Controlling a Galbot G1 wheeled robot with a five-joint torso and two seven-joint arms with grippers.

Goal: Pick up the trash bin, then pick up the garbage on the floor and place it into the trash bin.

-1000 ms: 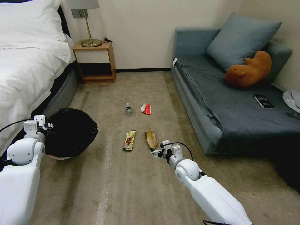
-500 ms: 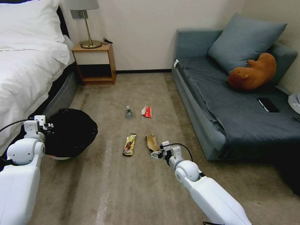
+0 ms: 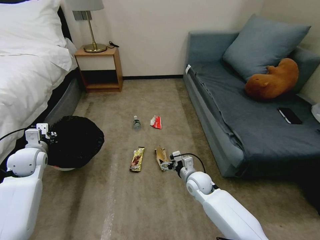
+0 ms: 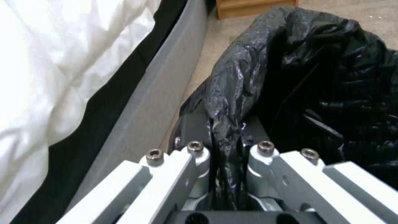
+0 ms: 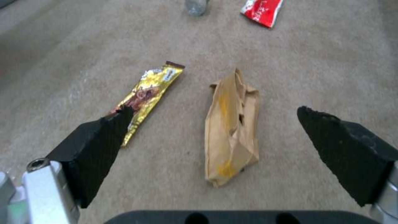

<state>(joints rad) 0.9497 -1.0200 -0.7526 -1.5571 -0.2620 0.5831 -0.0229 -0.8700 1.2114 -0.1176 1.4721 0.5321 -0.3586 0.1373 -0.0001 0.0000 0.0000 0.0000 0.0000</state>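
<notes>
My left gripper (image 3: 44, 132) is shut on the rim of the trash bin (image 3: 75, 141), a white bin lined with a black bag, held at the left beside the bed. The left wrist view has the left gripper (image 4: 226, 155) pinching the bag-covered rim of the trash bin (image 4: 331, 93). The garbage lies on the carpet: a clear bottle (image 3: 136, 123), a red-and-white packet (image 3: 156, 122), a gold wrapper (image 3: 137, 159) and a tan paper scrap (image 3: 160, 154). My right gripper (image 3: 165, 164) hangs open over the scrap's near end. In the right wrist view the right gripper (image 5: 215, 110) straddles the scrap (image 5: 232, 130), with the gold wrapper (image 5: 147, 96) beside one finger.
A bed (image 3: 26, 76) runs along the left, with a wooden nightstand (image 3: 99, 70) and lamp at the back wall. A grey sofa (image 3: 253, 123) fills the right side and carries a pillow, a brown plush toy (image 3: 273, 80) and a black phone (image 3: 289, 115).
The whole head view has shifted, so the camera moved. The right gripper now overlaps the near end of the tan scrap. The left gripper still holds the bin.
</notes>
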